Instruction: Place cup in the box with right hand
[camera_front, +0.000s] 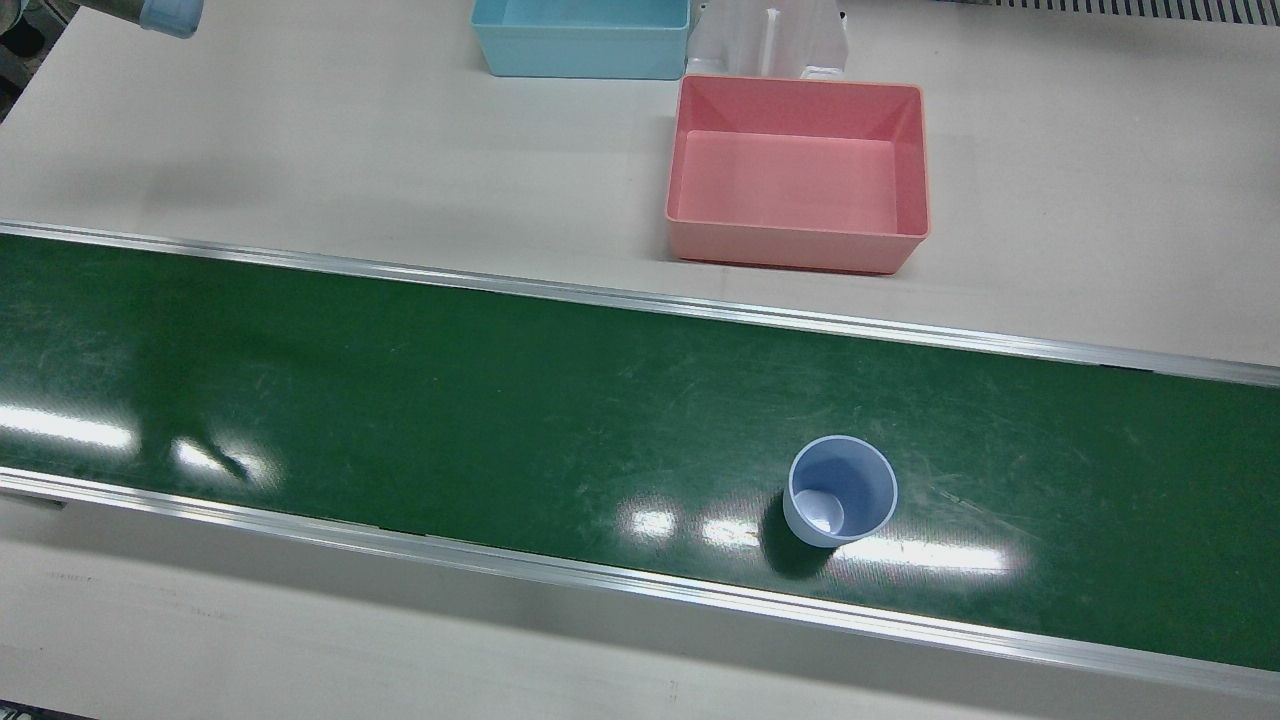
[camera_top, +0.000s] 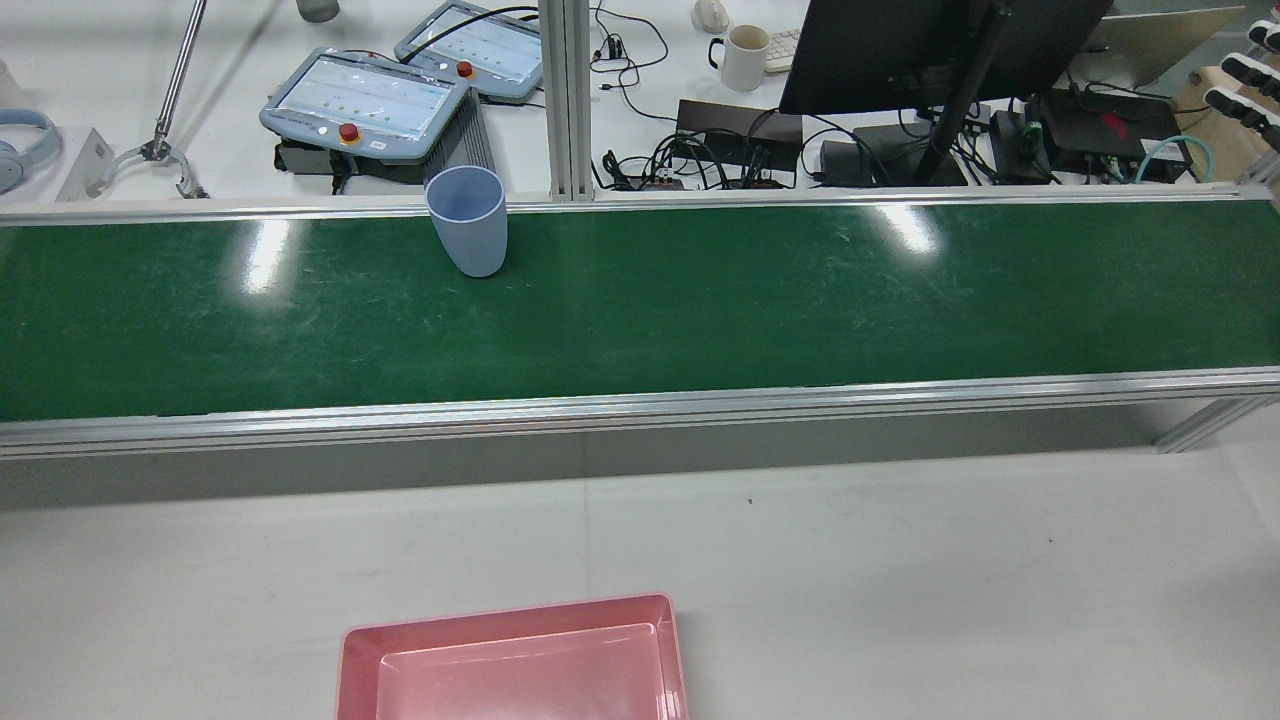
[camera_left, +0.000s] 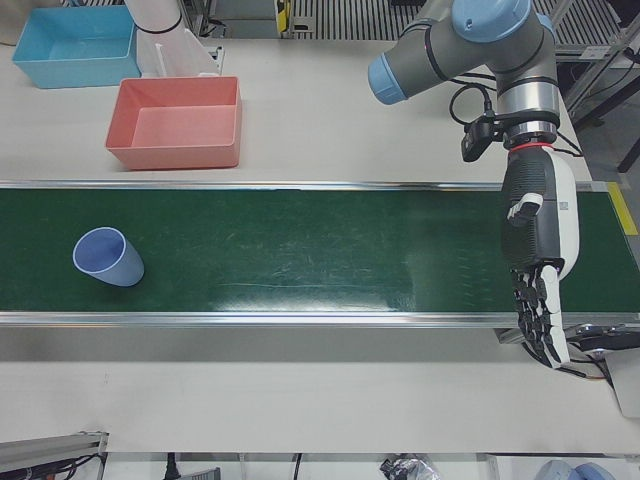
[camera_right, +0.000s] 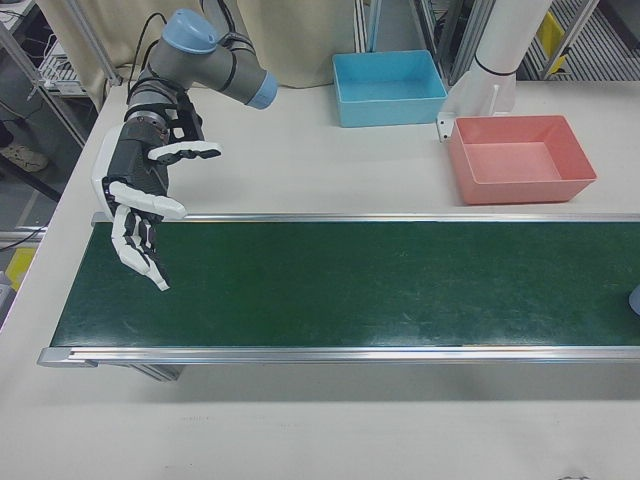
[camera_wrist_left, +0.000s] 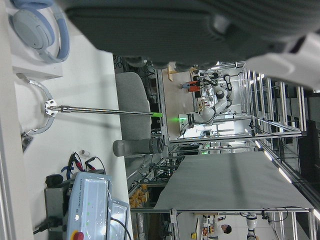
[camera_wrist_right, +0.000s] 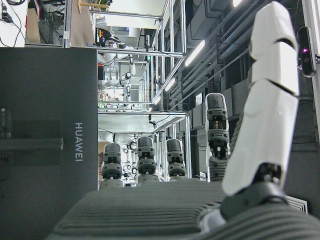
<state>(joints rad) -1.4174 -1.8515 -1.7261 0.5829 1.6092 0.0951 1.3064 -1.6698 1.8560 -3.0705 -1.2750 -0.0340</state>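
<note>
A pale blue cup (camera_front: 842, 490) stands upright on the green conveyor belt (camera_front: 450, 400), alone and empty. It also shows in the rear view as cup (camera_top: 467, 220) and in the left-front view as cup (camera_left: 107, 257). The empty pink box (camera_front: 790, 245) sits on the white table beside the belt, box (camera_right: 525, 190). My right hand (camera_right: 140, 205) hovers open over the far end of the belt, fingers spread, a long way from the cup. My left hand (camera_left: 538, 255) hangs open over the opposite end, fingers pointing out nearly level.
A light blue box (camera_front: 580, 62) stands behind the pink one, beside a white pedestal (camera_front: 770, 40). Aluminium rails (camera_front: 640, 300) edge the belt. Beyond it in the rear view are teach pendants (camera_top: 365, 100), a monitor (camera_top: 900, 50) and cables.
</note>
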